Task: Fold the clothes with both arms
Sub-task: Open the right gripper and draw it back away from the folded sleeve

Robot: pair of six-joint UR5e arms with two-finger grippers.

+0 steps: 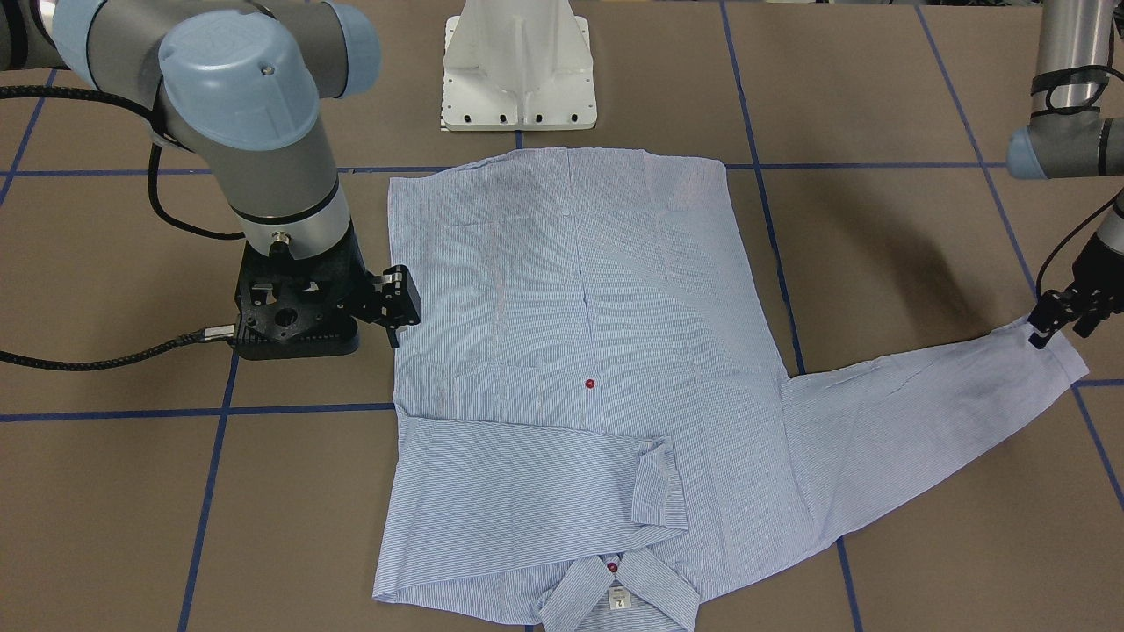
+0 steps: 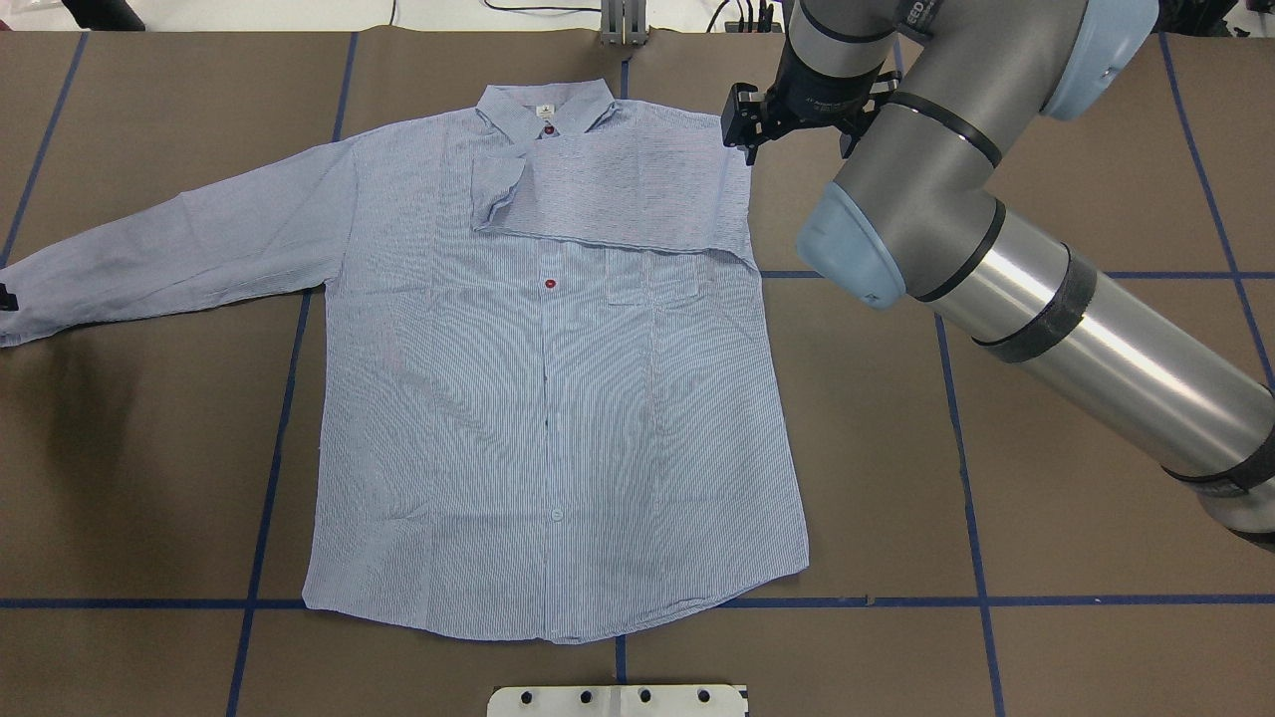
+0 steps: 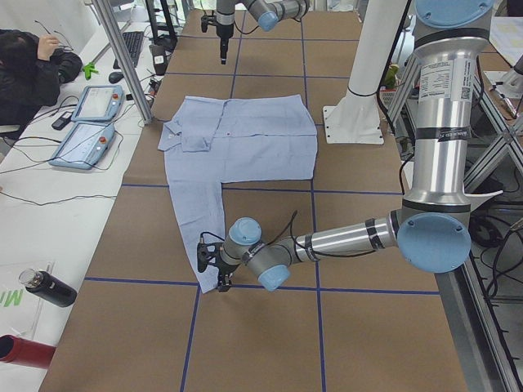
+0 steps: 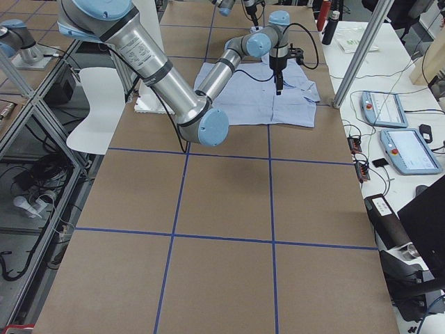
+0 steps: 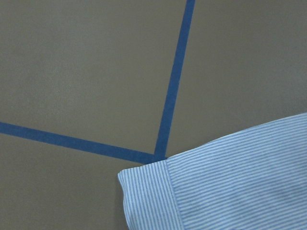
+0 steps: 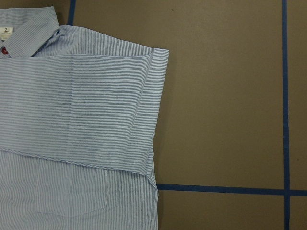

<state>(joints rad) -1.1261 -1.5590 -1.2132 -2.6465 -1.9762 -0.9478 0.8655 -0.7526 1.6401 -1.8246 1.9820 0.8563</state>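
We count one striped shirt (image 2: 548, 418), lying buttoned and front up on the brown table (image 2: 1046, 498); its collar tag (image 6: 5, 30) reads "2" (the smaller print is illegible); two red buttons (image 2: 550, 285) show. One sleeve (image 2: 618, 189) lies folded across the chest; the other stretches sideways. The left gripper (image 1: 1065, 329) has its fingers apart over that sleeve's cuff (image 5: 148, 196); the right gripper (image 1: 393, 333) hangs beside the folded shoulder edge, its fingers wide open.

Overhead from behind, looking forward and down; front view opposite, steep, facing the base (image 1: 518, 66). Side views from each end of the table (image 2: 1096, 448), farther back. Wrist views close, straight down. Shared throughout: the shirt (image 2: 548, 398).
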